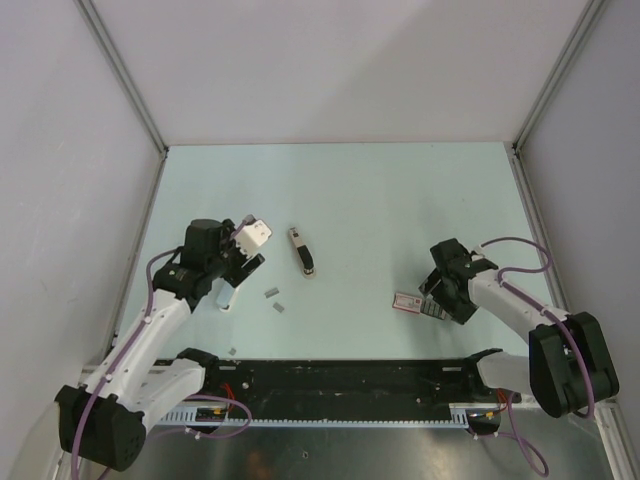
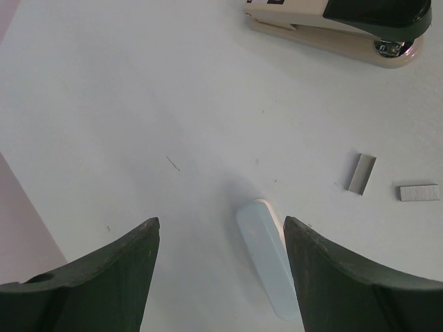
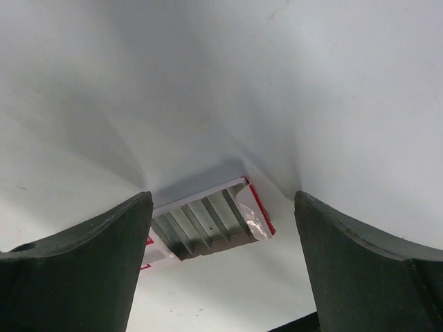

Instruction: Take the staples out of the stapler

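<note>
1. The left gripper (image 2: 220, 277) has its jaws parted and holds nothing. A pale, rounded oblong plastic piece (image 2: 266, 266) lies on the table, well below its fingers.
2. The stapler (image 2: 339, 24), small and slim with a beige body and dark top, lies on the white table (image 2: 138, 104) well ahead of the left gripper.
3. The staples (image 2: 361, 173), two short grey metallic strips, lie loose between that gripper and the stapler, touching neither.
4. The right gripper (image 3: 221, 277) has its jaws spread, grasping nothing, and straddles a flat pink-and-grey rectangular box (image 3: 208, 225).

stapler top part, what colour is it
Black, over a beige body on the small slim stapler; best in the left wrist view.
</note>
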